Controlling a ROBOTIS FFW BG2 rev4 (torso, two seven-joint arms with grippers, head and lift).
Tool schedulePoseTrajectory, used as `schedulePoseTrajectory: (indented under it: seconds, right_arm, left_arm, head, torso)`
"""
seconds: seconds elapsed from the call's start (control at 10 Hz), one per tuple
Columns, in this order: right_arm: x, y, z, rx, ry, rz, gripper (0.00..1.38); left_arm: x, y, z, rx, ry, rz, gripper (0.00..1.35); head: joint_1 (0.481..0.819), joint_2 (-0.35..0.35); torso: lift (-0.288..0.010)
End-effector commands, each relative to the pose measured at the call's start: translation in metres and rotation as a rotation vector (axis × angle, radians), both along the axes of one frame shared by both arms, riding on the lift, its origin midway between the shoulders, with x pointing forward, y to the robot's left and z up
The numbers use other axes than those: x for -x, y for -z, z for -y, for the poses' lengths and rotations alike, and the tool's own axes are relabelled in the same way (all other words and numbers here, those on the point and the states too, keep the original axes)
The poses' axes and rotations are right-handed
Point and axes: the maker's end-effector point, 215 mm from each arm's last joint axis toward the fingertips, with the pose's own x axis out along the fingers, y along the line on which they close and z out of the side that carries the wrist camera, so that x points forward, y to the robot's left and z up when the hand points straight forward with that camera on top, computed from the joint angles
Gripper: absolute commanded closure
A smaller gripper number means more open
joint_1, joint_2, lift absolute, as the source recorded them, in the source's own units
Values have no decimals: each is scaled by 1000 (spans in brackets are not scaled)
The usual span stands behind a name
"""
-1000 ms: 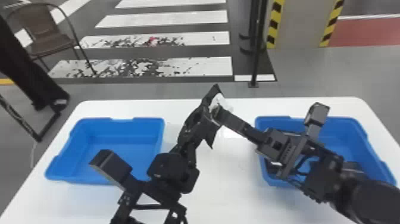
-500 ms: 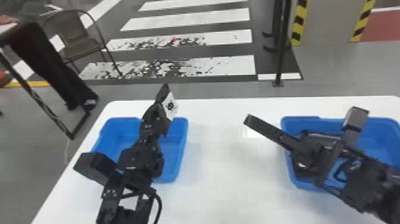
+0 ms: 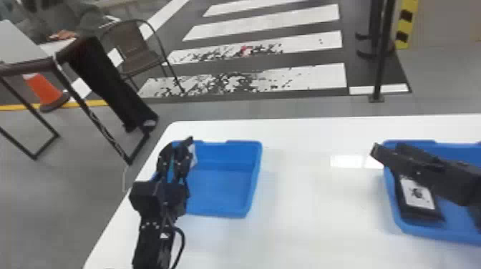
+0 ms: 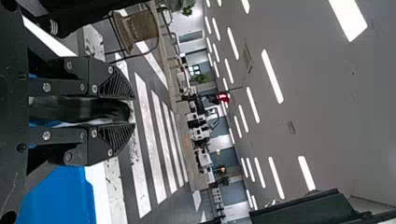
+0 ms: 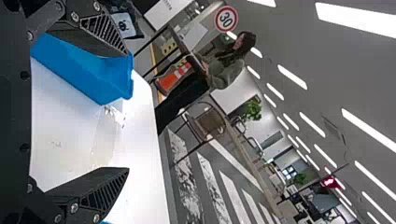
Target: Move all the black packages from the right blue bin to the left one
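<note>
Two packages are accounted for. One, a soft black package with a pale label (image 4: 88,109), is held between the closed-in fingers of the left end effector (image 4: 132,111), above the outer, far part of the left bin, an open-topped blue plastic tray (image 3: 222,179). The other, a flat black package with a white printed label (image 3: 417,193), lies in the right bin, a matching blue plastic tray (image 3: 429,233), well to the right of the left bin on the white bench (image 3: 304,214).

Step in hand, as judged: placing of the gripped item. Clearance between package and left bin floor is ample. Next move calls for a check that the package is inside the left bin's walls, lowering if required, then parting the fingers. Release too near the outer wall could leave the item hung on the rim or dropped outside.

The right end effector (image 5: 126,111) has its fingers spread, nothing between them, and is located over the right bin, near the remaining package. Transfer is judged incomplete: that package requires a pick from the right bin and delivery to the left bin. Any further packages there, under the arm, cannot be confirmed.
</note>
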Motion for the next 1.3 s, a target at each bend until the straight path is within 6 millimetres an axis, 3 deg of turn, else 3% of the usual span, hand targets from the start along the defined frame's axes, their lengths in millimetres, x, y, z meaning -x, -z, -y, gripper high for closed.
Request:
schedulePoseTrajectory:
  seconds: [0.0,0.1,0.2,0.5,0.9,1.2]
  right_arm:
    - [-4,4,20,126,41,23,182]
    - [-3,-4,41,256,107,65,183]
    - [-2,-9,65,378,191,86,183]
    - [24,35,89,468,272,-65,183]
    - [29,91,101,471,294,-196,191]
    - [24,115,86,451,253,-232,211]
  left_arm:
    - [6,-4,9,101,23,71,96]
    - [8,-11,20,152,52,110,51]
    - [8,-15,30,178,91,127,150]
    - [13,-27,52,221,158,143,225]
    - [12,-23,58,237,180,131,225]
    - [9,-22,65,222,197,121,226]
  head:
    - [695,345]
    - [695,328]
    - [695,304]
    - [695,215]
    - [695,179]
    - [695,176]
  torso:
    - [-154]
    - [-154]
    - [-154]
    - [-154]
    - [-154]
    - [-154]
